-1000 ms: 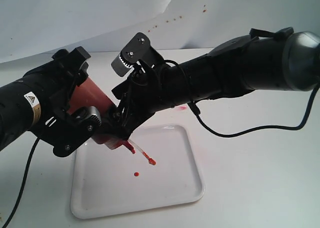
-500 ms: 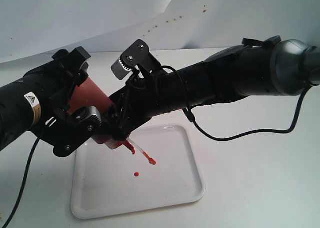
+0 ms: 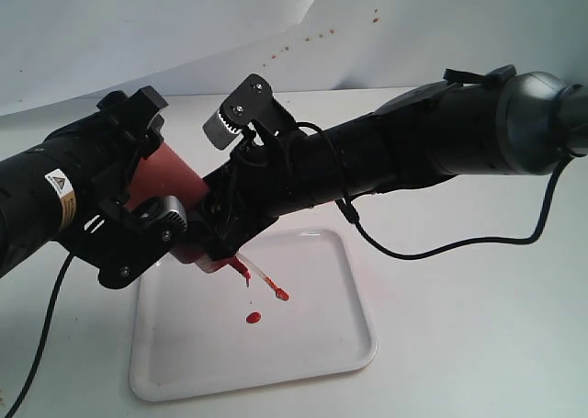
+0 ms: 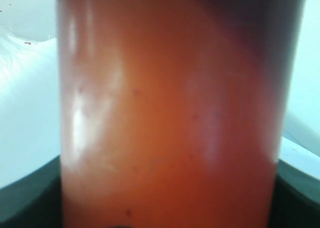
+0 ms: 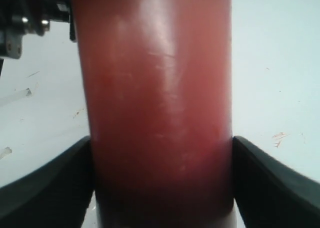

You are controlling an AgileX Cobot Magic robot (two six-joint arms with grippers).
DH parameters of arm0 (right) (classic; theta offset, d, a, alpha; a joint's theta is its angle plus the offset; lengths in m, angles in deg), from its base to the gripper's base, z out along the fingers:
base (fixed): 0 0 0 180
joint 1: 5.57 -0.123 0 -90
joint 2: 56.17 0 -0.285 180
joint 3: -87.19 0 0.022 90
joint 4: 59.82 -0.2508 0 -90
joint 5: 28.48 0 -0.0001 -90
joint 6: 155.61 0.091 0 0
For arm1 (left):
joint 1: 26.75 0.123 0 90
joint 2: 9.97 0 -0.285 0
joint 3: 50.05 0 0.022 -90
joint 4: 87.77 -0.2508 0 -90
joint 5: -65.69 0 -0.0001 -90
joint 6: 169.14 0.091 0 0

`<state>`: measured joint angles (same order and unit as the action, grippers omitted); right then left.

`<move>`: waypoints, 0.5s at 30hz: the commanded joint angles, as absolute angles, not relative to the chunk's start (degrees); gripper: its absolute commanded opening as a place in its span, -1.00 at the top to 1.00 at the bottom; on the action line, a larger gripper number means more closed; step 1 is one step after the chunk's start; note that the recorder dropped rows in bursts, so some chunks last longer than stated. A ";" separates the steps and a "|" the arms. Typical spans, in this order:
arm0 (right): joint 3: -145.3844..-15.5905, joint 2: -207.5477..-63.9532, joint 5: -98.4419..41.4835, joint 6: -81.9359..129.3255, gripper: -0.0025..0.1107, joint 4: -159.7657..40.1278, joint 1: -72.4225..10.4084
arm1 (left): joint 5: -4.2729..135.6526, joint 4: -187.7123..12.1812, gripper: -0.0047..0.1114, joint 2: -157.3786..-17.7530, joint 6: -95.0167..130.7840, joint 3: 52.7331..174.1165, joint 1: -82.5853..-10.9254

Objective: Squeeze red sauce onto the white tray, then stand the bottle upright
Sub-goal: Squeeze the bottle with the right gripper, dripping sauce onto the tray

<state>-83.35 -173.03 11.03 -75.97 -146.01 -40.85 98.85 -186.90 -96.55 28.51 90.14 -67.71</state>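
The bottle is tilted nozzle-down over the white tray, its red-stained nozzle pointing down to the right. My left gripper is shut on the bottle's upper body, which fills the left wrist view. My right gripper is shut on the bottle nearer the cap; its black fingers press both sides of the bottle. A blob of red sauce lies on the tray below the nozzle, with a drop at the nozzle tip.
The tray sits on a white table. Small red spatters mark the white backdrop behind. A pink-red smear on the table beyond the tray is hidden behind the right arm. Black cables trail from both arms.
The sauce blob on the tray has grown larger. The right arm shifted slightly between the earliest frame and now; the bottle stays tilted in both grippers.
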 commanded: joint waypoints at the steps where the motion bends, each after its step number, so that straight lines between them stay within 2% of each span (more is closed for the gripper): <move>1: -83.71 -172.79 11.00 -77.40 0.87 -144.60 -41.07 | 100.04 -187.71 0.92 -95.92 27.42 91.05 -68.04; 3: -83.71 -172.79 11.00 -77.95 0.62 -144.60 -41.07 | 100.04 -187.71 0.92 -95.92 27.42 91.05 -68.04; 6: -83.71 -172.79 10.56 -77.95 0.09 -144.60 -41.07 | 100.04 -187.71 0.92 -95.92 27.42 91.05 -68.04; 7: -83.71 -172.79 10.56 -77.95 -0.17 -144.73 -41.07 | 100.04 -187.71 0.92 -95.92 27.42 91.05 -68.04; 9: -83.71 -172.79 10.26 -77.95 -0.51 -144.73 -41.07 | 100.04 -187.71 0.92 -95.92 27.42 91.05 -68.04; 12: -83.71 -172.79 10.04 -77.95 -0.74 -144.73 -41.07 | 100.04 -187.71 0.92 -95.92 27.42 91.05 -68.04; 15: -83.71 -172.79 9.96 -77.95 -0.75 -144.73 -41.07 | 100.04 -187.71 0.92 -95.92 27.42 91.05 -68.04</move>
